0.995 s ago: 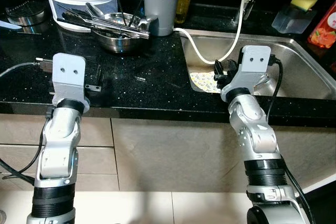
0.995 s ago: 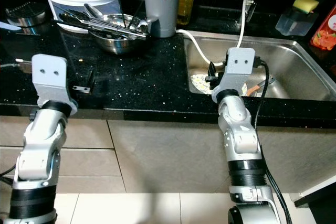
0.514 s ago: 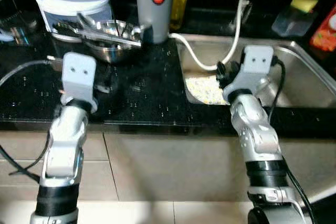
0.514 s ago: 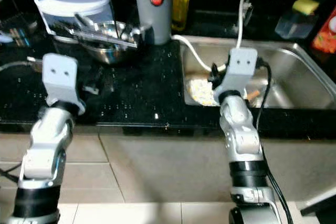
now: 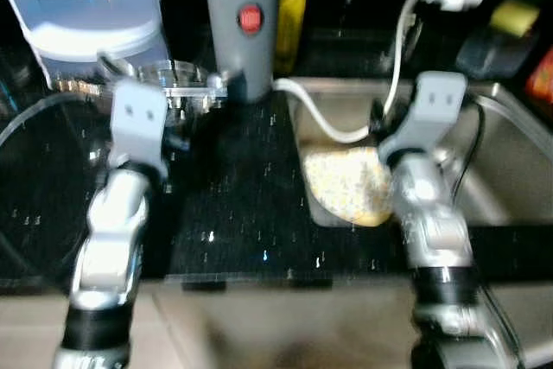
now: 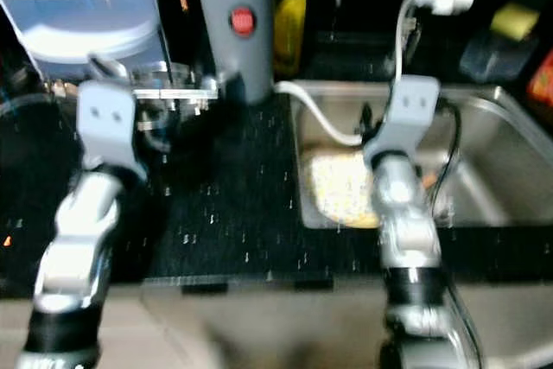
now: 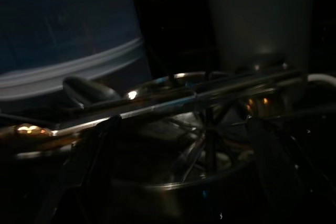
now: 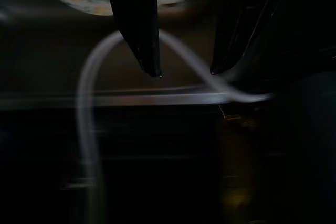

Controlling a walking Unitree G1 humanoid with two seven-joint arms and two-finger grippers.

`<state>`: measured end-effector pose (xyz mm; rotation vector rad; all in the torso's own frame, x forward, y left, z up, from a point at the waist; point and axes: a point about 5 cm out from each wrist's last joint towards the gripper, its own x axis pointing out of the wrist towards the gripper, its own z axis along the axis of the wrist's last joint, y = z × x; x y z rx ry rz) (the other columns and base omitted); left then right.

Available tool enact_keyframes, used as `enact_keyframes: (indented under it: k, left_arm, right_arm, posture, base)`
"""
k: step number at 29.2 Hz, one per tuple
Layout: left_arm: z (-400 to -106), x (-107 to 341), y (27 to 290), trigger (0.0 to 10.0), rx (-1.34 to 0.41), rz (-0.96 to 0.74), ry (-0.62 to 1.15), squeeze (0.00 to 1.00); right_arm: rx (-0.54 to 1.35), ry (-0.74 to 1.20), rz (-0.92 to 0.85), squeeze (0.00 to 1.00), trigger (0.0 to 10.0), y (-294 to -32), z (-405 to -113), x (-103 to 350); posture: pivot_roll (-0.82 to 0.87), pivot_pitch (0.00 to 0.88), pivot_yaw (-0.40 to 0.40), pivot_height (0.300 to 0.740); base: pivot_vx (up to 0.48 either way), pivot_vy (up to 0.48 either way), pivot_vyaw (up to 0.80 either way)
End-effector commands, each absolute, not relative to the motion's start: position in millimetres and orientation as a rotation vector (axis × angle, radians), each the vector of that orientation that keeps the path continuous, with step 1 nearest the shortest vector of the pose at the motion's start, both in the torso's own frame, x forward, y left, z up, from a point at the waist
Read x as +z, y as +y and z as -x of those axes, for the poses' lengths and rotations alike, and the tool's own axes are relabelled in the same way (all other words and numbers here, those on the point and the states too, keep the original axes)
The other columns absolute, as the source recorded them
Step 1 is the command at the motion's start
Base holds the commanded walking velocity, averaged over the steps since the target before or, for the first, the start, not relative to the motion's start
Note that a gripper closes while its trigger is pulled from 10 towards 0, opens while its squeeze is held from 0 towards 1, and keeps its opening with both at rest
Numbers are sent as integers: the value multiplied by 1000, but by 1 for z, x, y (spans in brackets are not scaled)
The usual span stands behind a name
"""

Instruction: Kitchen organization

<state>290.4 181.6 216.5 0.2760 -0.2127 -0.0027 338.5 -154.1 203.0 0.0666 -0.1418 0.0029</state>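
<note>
A steel bowl (image 5: 168,84) loaded with loose utensils (image 7: 173,98) stood on the black counter (image 5: 233,213), before a grey flask (image 5: 242,23). It was judged rigid but slippery and liable to rattle; the rim was thought the best hold. The left gripper (image 7: 178,177) was seen spread apart just before it. The right gripper (image 8: 184,72), likewise parted and empty, was held over the sink (image 5: 510,170), near a patterned plate (image 5: 350,183) and white hose (image 5: 393,66).

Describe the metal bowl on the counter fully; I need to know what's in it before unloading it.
The steel bowl is shiny, round and upright on the black speckled counter, between the white-and-blue container and the grey jug. Long metal utensils lie across its rim and poke out of it. The left gripper hovers just before it. Blur hides finer detail.
</note>
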Motion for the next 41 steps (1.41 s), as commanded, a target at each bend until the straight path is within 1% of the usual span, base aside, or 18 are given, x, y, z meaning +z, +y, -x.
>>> enact_keyframes:
  k: [1,9,16,18,22,23,24,25,26,28,29,30,34,36,37,38,41]
  left_arm:
    - [-290,214,181,10000,-8,-275,-200,0]
    - [-290,212,177,10000,-18,-296,-197,0]
    - [-284,202,169,10000,-86,-357,-144,0]
    - [-281,207,170,10000,-98,-322,-149,0]
    - [-282,219,172,10000,-97,-331,-185,0]
    - [-284,223,171,10000,-116,-387,-197,0]
    - [-284,223,171,10000,-116,-387,-197,0]
    - [-288,222,169,10000,-146,-487,-192,0]
    - [-294,217,166,10000,-197,-634,-160,0]
    - [-297,213,168,10000,-215,-725,-136,0]
    - [-297,213,168,10000,-215,-725,-136,0]
    - [-299,212,169,10000,-218,-762,-129,0]
    - [-308,216,178,10000,-207,-787,-101,0]
    - [-313,216,180,10000,-240,-825,-87,0]
    - [-315,218,179,10000,-256,-859,-96,0]
    - [-319,225,173,10000,-292,-912,-142,0]
    - [-321,230,161,10000,-339,-929,-190,0]
  right_arm:
    - [-19,-142,-60,0,10000,-160,-338,203]
    - [-18,-148,-58,0,10000,-160,-337,203]
    - [-13,-161,-23,0,10000,-160,-336,205]
    - [-5,-164,-10,0,10000,-161,-336,206]
    - [4,-175,-6,0,10000,-161,-337,209]
    - [16,-188,-12,0,10000,-159,-337,212]
    - [16,-188,-12,0,10000,-159,-337,212]
    - [32,-201,-23,0,10000,-156,-337,215]
    - [61,-222,-38,0,10000,-149,-337,219]
    - [77,-230,-48,0,10000,-145,-336,220]
    - [77,-230,-48,0,10000,-145,-336,220]
    - [82,-231,-51,0,10000,-144,-336,221]
    - [143,-227,-60,0,10000,-137,-333,219]
    - [169,-221,-44,0,10000,-135,-332,217]
    - [133,-213,-20,0,10000,-138,-333,216]
    - [52,-197,-34,0,10000,-148,-336,214]
    - [-21,-191,-23,0,10000,-158,-338,213]
  posture:
    - [150,0,-72,740]
    - [149,0,-70,740]
    - [150,0,-69,740]
    - [152,3,-73,740]
    - [155,4,-76,740]
    - [159,5,-80,740]
    - [159,5,-80,740]
    - [160,2,-82,740]
    - [158,0,-81,740]
    - [156,0,-79,740]
    - [156,0,-79,740]
    - [156,0,-79,740]
    - [148,0,-72,740]
    - [145,0,-70,740]
    - [143,0,-67,740]
    - [143,0,-67,740]
    - [133,0,-58,740]
  base:
    - [0,0,0]
    - [0,0,0]
    - [0,0,0]
    - [0,0,0]
    - [0,0,0]
    - [0,0,0]
    - [0,0,0]
    - [0,0,0]
    - [0,0,0]
    - [0,0,0]
    - [0,0,0]
    - [0,0,0]
    - [0,0,0]
    - [0,0,0]
    - [0,0,0]
    - [0,0,0]
    - [0,0,0]
